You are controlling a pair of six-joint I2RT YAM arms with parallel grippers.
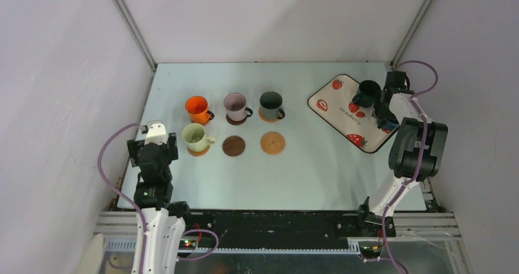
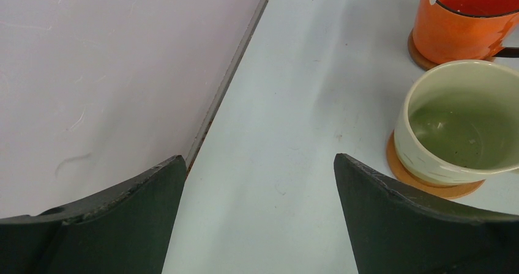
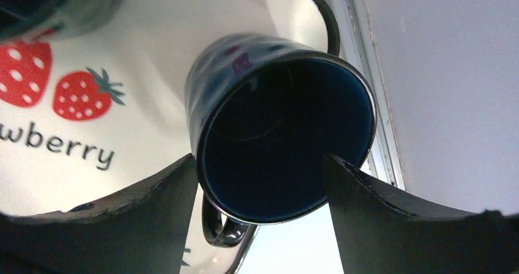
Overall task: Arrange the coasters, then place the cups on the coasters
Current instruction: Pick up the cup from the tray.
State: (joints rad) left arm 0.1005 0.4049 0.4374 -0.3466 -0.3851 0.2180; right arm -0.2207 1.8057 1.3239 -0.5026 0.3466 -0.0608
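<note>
Right jaws: the right gripper (image 3: pixel 262 158) has its fingers set apart, one on each side of the navy cup (image 3: pixel 281 127). I cannot tell if they squeeze it or only stand by it.
Cup in the gap: its mouth faces up at the jaws, so its long way runs along the fingers. The handle pokes out on the wrist side, between the two fingers.
Just past the fingertips: the strawberry tray (image 3: pixel 165 48) — the cup is over its corner (lifted or not, I cannot tell).
Far off to these jaws' left: two bare coasters, the dark brown coaster (image 1: pixel 234 145) and the tan coaster (image 1: pixel 272 142). I think the cup must go that way.
Left jaws: the left gripper (image 2: pixel 257 158) is spread wide with nothing inside. The pale green cup (image 2: pixel 459 121) stands beside its right finger, on an orange-brown coaster (image 2: pixel 440 189).
Nearer arm: the right one — by a lot.
</note>
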